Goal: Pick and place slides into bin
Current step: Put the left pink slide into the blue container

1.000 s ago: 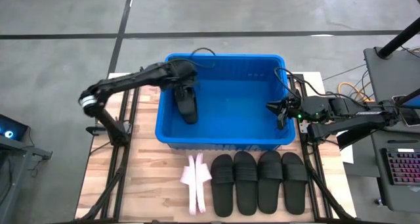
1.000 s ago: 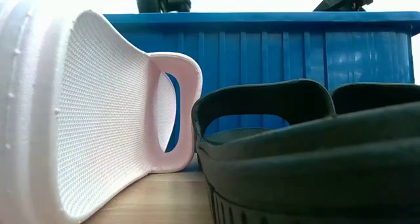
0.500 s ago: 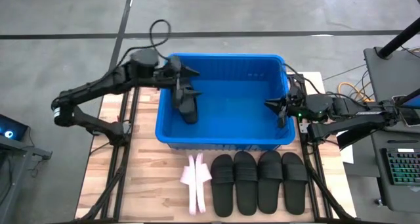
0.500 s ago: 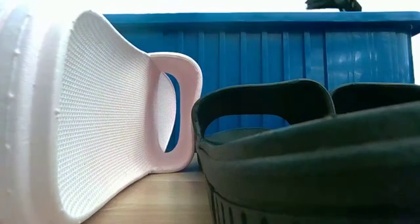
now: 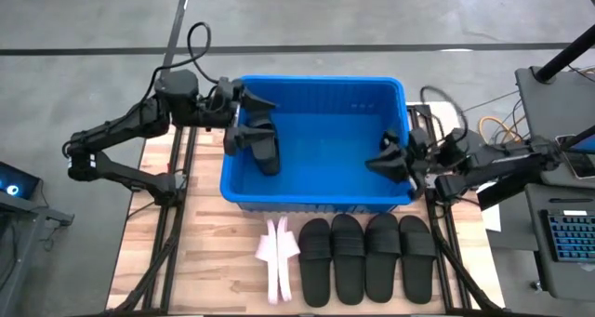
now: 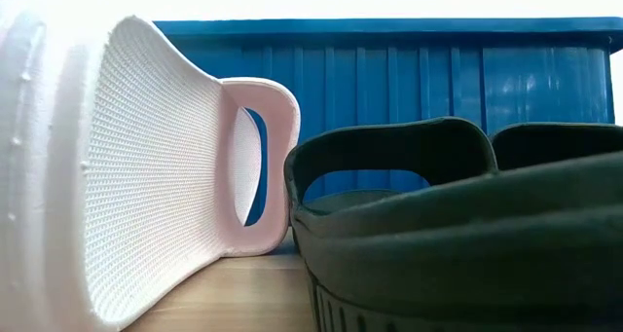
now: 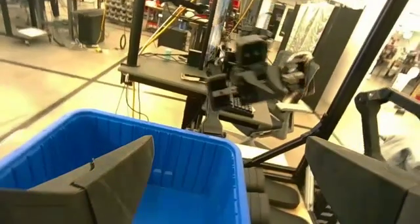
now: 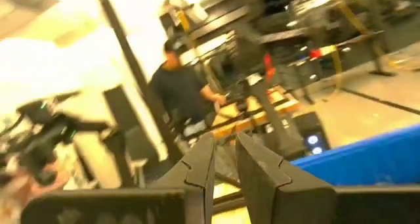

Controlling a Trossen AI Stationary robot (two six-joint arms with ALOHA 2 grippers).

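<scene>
Grey concrete floor surrounds the wooden table (image 5: 200,261), and from above we see what the level camera cannot: a black slide (image 5: 263,146) lying inside the bin (image 5: 316,194) against its left wall, its long axis running from the far wall toward the near one. We find the left gripper (image 5: 240,122) at the bin's left rim, fingers spread wide and holding nothing, a state its wrist camera confirms with two dark fingers (image 7: 118,175) far apart over the blue wall. A second ago that gripper sat down in the bin over the slide; now we see it drawn back toward the rim, the arm folded farther left. On the table before the bin, the pink pair (image 5: 278,257) stands on edge, and beside it four black slides (image 5: 366,257) lie flat in a row, long axes pointing at the bin. Only the low view shows the pink sole's mesh texture (image 6: 146,166) and a black strap (image 6: 389,152) close up. The right gripper (image 5: 390,161) hangs above the bin's right end, farther in than before; its fingers (image 8: 197,165) sit nearly together, gripping nothing.
</scene>
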